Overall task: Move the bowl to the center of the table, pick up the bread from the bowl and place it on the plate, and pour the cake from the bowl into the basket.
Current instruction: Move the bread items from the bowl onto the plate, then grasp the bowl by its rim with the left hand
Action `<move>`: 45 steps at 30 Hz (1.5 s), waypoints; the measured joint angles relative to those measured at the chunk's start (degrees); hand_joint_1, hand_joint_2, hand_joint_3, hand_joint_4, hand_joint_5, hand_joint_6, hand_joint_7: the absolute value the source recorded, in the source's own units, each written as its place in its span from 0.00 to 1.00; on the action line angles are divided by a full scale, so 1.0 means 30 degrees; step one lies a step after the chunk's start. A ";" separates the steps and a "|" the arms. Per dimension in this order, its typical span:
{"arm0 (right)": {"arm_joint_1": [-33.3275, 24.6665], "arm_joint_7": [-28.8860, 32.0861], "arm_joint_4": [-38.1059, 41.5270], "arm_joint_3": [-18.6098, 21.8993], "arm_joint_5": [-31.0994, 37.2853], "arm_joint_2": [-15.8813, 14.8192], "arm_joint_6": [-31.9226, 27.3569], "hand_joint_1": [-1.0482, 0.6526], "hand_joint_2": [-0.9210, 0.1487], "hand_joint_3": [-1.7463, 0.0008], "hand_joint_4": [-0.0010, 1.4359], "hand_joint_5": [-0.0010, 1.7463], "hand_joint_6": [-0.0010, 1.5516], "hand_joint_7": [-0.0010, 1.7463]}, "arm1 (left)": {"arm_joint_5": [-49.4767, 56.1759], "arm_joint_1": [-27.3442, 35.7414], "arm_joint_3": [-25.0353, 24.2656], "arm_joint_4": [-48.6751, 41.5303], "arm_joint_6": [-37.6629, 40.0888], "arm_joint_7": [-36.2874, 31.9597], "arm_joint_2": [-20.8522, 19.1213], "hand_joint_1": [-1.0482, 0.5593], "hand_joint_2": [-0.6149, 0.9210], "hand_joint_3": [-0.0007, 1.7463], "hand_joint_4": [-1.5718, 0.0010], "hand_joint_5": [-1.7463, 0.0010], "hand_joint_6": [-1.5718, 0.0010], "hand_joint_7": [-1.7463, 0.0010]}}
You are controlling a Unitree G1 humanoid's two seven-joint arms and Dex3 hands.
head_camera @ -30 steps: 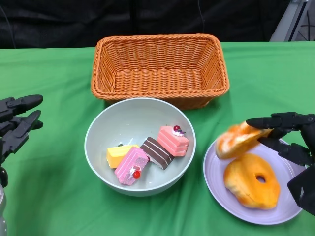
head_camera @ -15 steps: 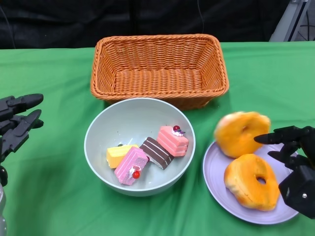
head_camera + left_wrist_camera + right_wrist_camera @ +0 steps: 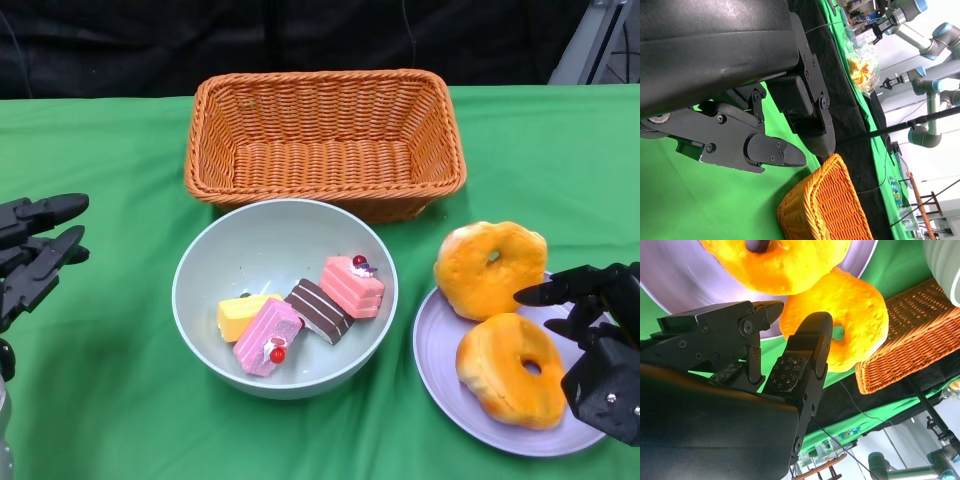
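The green cloth-covered table (image 3: 110,390) is carrying an orange woven wicker basket (image 3: 325,135) at 12 o'clock. The pale green round bowl (image 3: 283,296) is sitting at centre, touching the basket's near wall and holding four small cake pieces (image 3: 300,312). The lilac round plate (image 3: 432,350) at 4 o'clock is bearing two orange ring-shaped breads; the upper bread (image 3: 489,267) is overhanging the rim at 12 o'clock. The right hand (image 3: 600,350) is hanging released, fingers apart, beside the plate. The left hand (image 3: 35,250) at 9 o'clock is empty, fingers spread. Judged: grasping the upper bread with the right hand is coming next, then pouring; grip the bowl rim firmly and tilt it slowly toward 12 o'clock over the basket wall.
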State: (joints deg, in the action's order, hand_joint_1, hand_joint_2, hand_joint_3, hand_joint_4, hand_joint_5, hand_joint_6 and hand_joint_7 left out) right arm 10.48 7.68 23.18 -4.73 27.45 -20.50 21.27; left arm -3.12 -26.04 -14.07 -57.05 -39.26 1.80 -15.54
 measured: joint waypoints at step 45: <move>-0.3059 -0.9111 -0.9064 0.1390 -1.3760 0.3329 -0.3467 0.52 0.31 0.48 0.47 0.95 0.39 0.80 | 0.1727 0.0878 0.4167 0.0106 -0.8942 0.7859 -0.2313 0.30 1.00 0.07 0.51 0.99 0.56 1.00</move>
State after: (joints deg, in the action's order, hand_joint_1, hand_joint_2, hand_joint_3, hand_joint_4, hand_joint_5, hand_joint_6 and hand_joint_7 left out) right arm 1.30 -19.65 -4.01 -0.56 -13.83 -10.52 10.87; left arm 2.06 -23.41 -1.56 -56.74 -66.09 25.38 -22.48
